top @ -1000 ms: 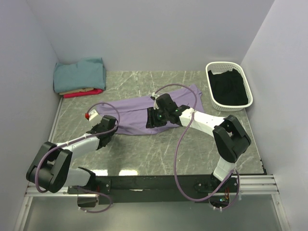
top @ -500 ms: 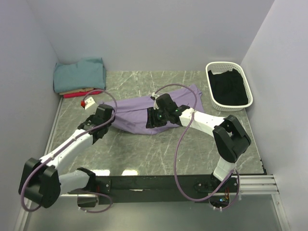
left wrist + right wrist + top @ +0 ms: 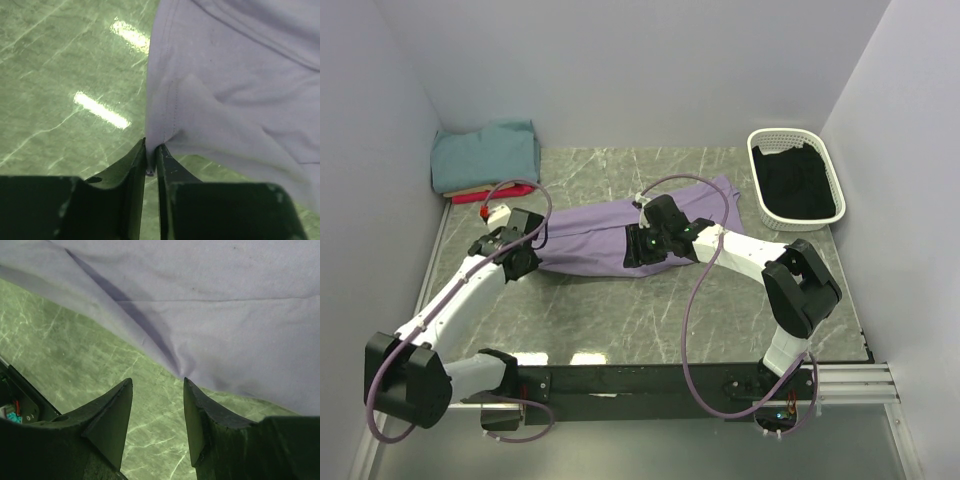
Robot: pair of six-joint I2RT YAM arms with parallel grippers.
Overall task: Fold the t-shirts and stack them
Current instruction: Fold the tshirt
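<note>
Lavender t-shirt [image 3: 225, 75] pinched between left fingers [image 3: 127, 175] — right fingers [image 3: 107, 420] spread beside it.

You've got one lavender t-shirt [image 3: 588, 240] out mid-table [image 3: 720, 300], bunched into a long wrinkled band running from near-left up to far-right. It's not flat: creases run along its length and one dark fold line crosses the underside in the right wrist view. The left corner, hem stitching visible, is gathered to a point and pinched in the left gripper [image 3: 150, 152]. The folded stack sits in the far-left corner: teal shirt [image 3: 485, 152] on top, thin tan layer [image 3: 485, 187] under it, red one [image 3: 468, 198] at the bottom. Only the front edges of those two show. The stack and the lavender shirt are apart.
</note>
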